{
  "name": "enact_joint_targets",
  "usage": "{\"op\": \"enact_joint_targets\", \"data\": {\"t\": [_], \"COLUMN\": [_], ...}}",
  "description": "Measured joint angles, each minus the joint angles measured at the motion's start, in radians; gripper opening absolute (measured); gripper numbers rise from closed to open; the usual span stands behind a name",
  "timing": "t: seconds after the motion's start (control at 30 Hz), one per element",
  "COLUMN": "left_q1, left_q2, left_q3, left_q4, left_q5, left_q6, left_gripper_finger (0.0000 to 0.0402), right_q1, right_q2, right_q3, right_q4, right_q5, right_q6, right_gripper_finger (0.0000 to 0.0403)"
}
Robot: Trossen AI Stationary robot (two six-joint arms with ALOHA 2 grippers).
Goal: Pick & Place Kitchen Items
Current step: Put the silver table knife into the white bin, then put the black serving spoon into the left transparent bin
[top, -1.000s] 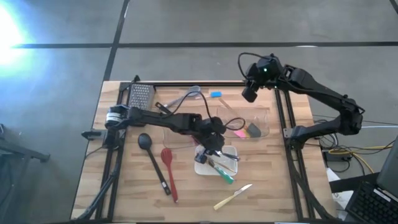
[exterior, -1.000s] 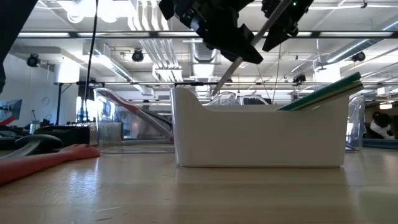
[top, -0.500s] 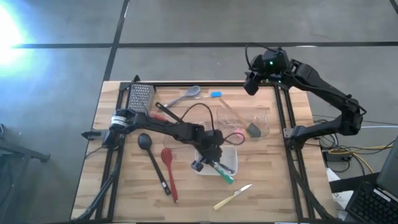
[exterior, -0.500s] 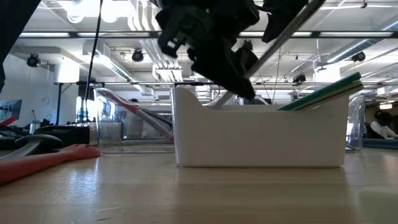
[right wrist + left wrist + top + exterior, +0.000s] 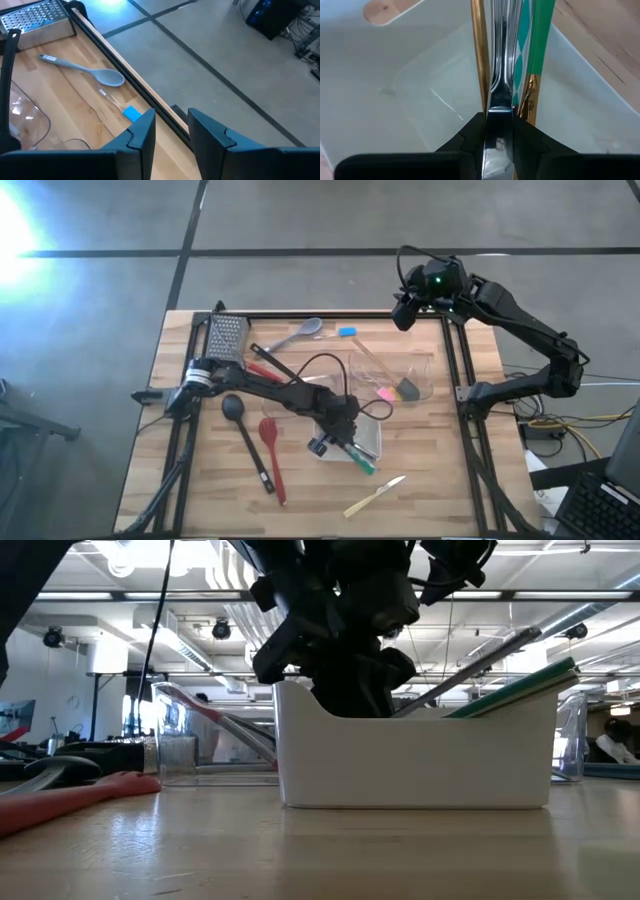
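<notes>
Left gripper down inside the white tray, near the tray's left end in the overhead view. Fingers pinched narrowly on a shiny metal utensil; the piece runs straight out from between the fingertips at an upward slant. Exact kind of utensil not clear, only a slim steel shaft visible. In the low view the same shaft slants up and out over the tray's far rim.

Just beside the held piece, on either side: a gold-coloured handle and a green-handled tool, both lying in the tray, close enough that touching cannot be ruled out. Green handle sticks out over the tray's front edge.

Right gripper raised over the table's back right corner, well apart from the tray. Fingers part-way open, nothing between them.

On the table, away from both grippers: black ladle and red spoon to the left of the tray; grey spoon and blue spatula near the back edge; a pale knife in front of the tray; metal grater at the back left. A clear bin sits right of centre with a grey spatula and a pink piece in it.
</notes>
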State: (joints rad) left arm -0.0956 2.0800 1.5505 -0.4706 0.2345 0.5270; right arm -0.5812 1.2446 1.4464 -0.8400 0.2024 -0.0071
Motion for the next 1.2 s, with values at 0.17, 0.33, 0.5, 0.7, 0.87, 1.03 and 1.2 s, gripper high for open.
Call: {"op": "enact_joint_targets", "data": {"t": [0.17,0.33,0.5,0.7,0.87,1.03,1.2], "left_q1": [0.0,0.0,0.0,-0.002,-0.002,0.0,-0.001], "left_q2": [0.005,0.006,0.007,0.009,-0.021,-0.105,-0.229], "left_q3": [0.0,0.0,-0.001,-0.002,0.001,0.032,0.031], "left_q4": [0.003,0.009,0.01,0.008,-0.029,-0.104,-0.163], "left_q5": [0.016,0.045,0.049,0.053,0.05,0.041,-0.001], "left_q6": [-0.002,-0.008,-0.008,-0.014,-0.028,-0.046,-0.065], "left_gripper_finger": [0.0071,0.0071,0.0103,0.0211,0.0237,0.0235,0.0235], "right_q1": [0.0,-0.001,0.0,0.0,0.0,0.0,0.0], "right_q2": [0.0,0.0,0.0,0.0,0.0,0.0,0.0], "right_q3": [0.0,0.0,0.0,0.0,0.0,0.0,0.0], "right_q4": [0.0,0.0,0.0,0.0,-0.001,-0.001,-0.011], "right_q5": [0.0,0.0,0.0,0.0,0.0,0.001,0.0], "right_q6": [-0.015,-0.022,-0.021,-0.021,-0.022,-0.019,-0.018], "right_gripper_finger": [0.0098,0.0093,0.0099,0.0101,0.0092,0.0086,0.0091]}}
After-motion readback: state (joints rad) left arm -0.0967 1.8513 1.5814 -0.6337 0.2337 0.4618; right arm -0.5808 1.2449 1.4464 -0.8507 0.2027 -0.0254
